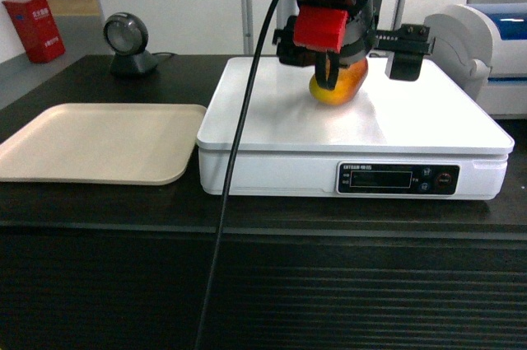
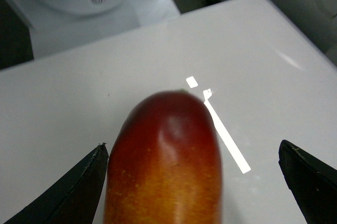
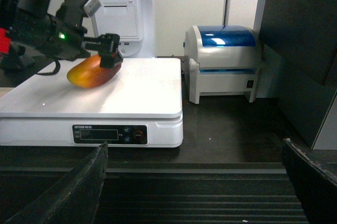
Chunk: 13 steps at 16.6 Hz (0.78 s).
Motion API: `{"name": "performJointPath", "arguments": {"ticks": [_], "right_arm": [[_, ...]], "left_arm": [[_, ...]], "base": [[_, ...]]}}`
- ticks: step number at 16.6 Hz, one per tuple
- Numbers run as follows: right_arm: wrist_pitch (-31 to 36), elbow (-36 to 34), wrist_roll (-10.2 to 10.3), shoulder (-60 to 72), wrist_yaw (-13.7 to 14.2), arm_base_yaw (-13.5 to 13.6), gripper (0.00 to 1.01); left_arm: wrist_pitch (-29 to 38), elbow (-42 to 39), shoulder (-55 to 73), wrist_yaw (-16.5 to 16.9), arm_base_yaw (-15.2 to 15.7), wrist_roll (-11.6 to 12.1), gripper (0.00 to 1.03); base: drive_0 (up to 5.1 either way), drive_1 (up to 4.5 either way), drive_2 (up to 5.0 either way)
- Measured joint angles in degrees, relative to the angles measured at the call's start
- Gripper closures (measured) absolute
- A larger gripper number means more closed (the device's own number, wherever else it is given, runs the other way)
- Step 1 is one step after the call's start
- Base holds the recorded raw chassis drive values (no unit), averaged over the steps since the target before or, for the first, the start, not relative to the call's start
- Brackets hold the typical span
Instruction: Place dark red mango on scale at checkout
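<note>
Dark red mango (image 1: 339,82) rests on scale (image 1: 412,123) near its back edge; left gripper (image 2: 192,182) jaws spread clear either side. Risk: retreating fingers nudge the rounded fruit, rolling it off. Right gripper (image 3: 195,182) open, idle

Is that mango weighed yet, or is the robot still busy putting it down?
Mostly done: the dark red mango already lies on the scale on the checkout. In hand: the left gripper is open, its fingers either side of the fruit with gaps showing. Left: lifting that arm clear. The right gripper hangs open off to the side. The display is unreadable here.
</note>
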Motion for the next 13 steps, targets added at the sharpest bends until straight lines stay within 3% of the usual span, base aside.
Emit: {"name": "performJointPath", "arguments": {"ticks": [2, 4, 7, 13], "right_arm": [[0.0, 0.0, 0.0, 0.0, 0.0, 0.0, 0.03], [0.0, 0.0, 0.0, 0.0, 0.0, 0.0, 0.03], [0.0, 0.0, 0.0, 0.0, 0.0, 0.0, 0.03], [0.0, 0.0, 0.0, 0.0, 0.0, 0.0, 0.03]], "left_arm": [[5.7, -6.6, -5.8, 3.0, 0.4, 4.5, 0.05], [10.5, -14.3, -11.9, 6.7, 1.6, 6.5, 0.05], [17.7, -26.7, -20.3, 11.0, 5.8, 5.8, 0.05], [23.9, -47.2, -34.4, 6.5, 17.6, 1.7, 0.05]], "base": [[0.0, 0.00, 0.0], [0.0, 0.00, 0.0], [0.0, 0.00, 0.0], [0.0, 0.00, 0.0]]}}
